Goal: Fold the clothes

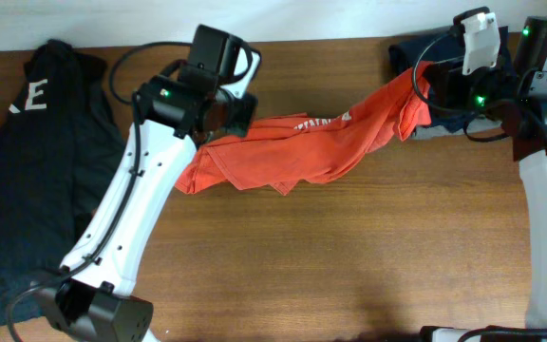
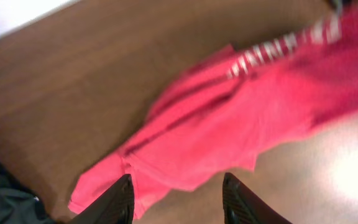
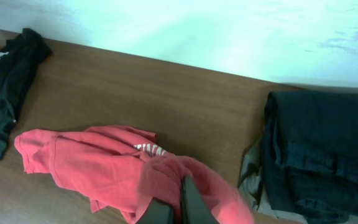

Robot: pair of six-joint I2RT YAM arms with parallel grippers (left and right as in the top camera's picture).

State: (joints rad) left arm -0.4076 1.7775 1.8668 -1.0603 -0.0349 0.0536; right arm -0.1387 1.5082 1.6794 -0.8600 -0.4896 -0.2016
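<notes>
Orange-red T-shirt stretched across the worktop: right jaws clamp its upper-right end, likely to spread it; left jaws apart.

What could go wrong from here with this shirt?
1. The left gripper is open above the shirt, so only the right gripper holds it; a pull may drag the crumpled cloth along the table.
2. The held end sits beside the dark clothes; it may land on them.
</notes>
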